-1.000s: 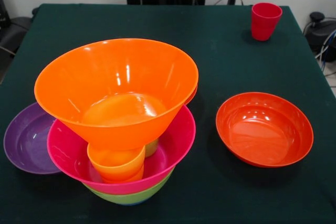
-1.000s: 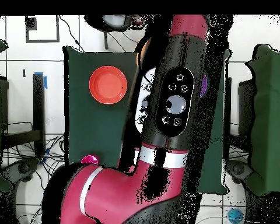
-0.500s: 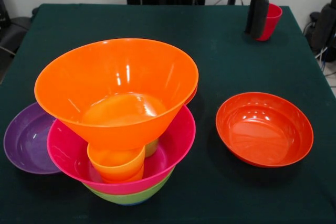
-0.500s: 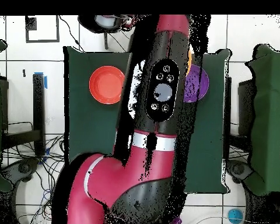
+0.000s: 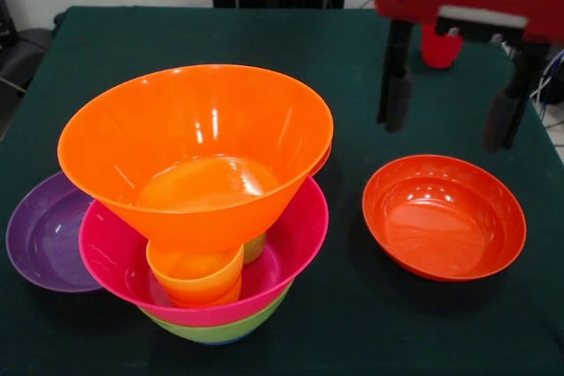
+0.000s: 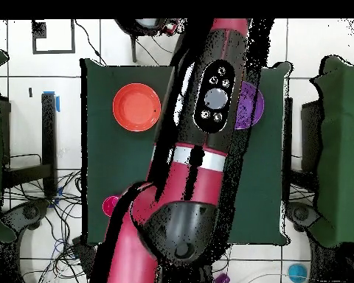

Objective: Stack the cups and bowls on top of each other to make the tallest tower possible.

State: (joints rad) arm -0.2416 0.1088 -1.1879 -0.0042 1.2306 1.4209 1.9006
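Observation:
The tower stands at front left: a deep orange bowl (image 5: 194, 143) leans tilted on a yellow-orange cup (image 5: 196, 276) inside a magenta bowl (image 5: 295, 239), which sits in a lime-green bowl (image 5: 216, 331). A second small cup (image 5: 256, 248) peeks from behind the first. A red-orange bowl (image 5: 443, 216) lies alone at right, also visible from overhead (image 6: 136, 107). My gripper (image 5: 445, 134) hangs open high above the table, with nothing between its black fingers (image 5: 395, 85). The red cup (image 5: 438, 50) is mostly hidden behind the gripper.
A purple bowl (image 5: 44, 235) lies against the tower's left side. In the overhead view the arm (image 6: 209, 110) covers the tower, leaving only part of the purple bowl (image 6: 248, 107) in sight. The dark green table (image 5: 352, 323) ends close to the right of the red-orange bowl.
The gripper has come almost straight down from higher up. It now hangs high above the table. The bowls and cups have not moved.

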